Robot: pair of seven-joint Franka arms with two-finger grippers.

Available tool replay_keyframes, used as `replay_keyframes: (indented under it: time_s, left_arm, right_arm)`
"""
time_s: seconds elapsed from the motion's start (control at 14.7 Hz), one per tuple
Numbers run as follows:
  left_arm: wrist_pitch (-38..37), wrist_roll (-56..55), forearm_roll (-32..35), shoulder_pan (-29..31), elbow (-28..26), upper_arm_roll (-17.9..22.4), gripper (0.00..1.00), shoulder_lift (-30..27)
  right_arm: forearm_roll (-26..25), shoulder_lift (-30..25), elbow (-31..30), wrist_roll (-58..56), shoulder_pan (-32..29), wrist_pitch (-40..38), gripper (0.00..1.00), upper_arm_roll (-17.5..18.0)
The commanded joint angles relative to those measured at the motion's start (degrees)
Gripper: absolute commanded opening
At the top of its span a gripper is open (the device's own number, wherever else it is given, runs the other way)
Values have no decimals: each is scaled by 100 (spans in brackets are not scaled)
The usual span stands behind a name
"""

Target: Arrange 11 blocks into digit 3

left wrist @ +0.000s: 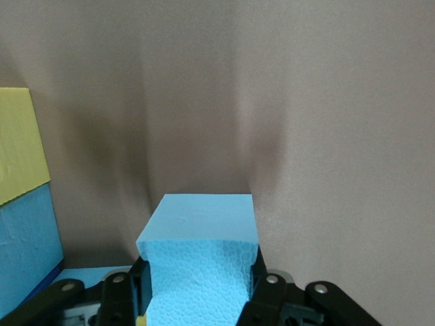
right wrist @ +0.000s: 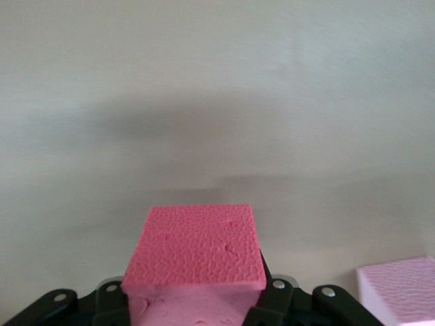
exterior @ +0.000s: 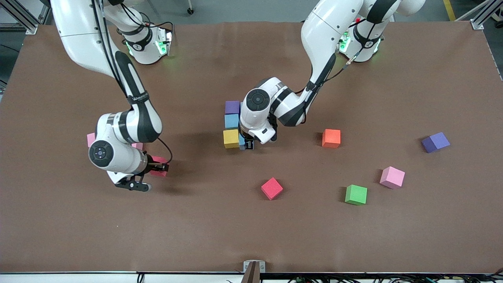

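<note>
Both tools are clamped on blocks: left tool (exterior: 246, 146) should seat its light blue block (left wrist: 200, 261) flush beside the yellow block (exterior: 231, 138); right tool (exterior: 160, 168), moving, grips a red block (right wrist: 196, 255).

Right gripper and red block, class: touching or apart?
Touching. The right wrist view shows the right gripper with its fingers pressed against both sides of the red block.

Purple (exterior: 232, 107), blue (exterior: 232, 120), yellow (exterior: 231, 138) blocks in column; other blocks scattered.
</note>
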Motion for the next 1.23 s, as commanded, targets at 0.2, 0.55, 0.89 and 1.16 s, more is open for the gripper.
replay_keyframes:
  time_s: [0.2, 0.55, 0.89, 1.16]
  left_arm:
    - [109, 26, 15, -48, 196, 59, 100, 69]
    - [-741, 26, 356, -48, 179, 51, 100, -668]
    - [-1806, 832, 543, 259, 178, 112, 100, -1556]
    - [-2386, 2159, 569, 716, 170, 112, 100, -2075]
  right_arm:
    - [44, 263, 592, 49, 733, -15, 26, -20]
    - [53, 817, 1155, 400, 1058, -33, 24, -12]
    - [88, 1247, 1875, 1005, 1304, -384, 20, -3]
    - [97, 1599, 2333, 1630, 1472, -437, 19, 111]
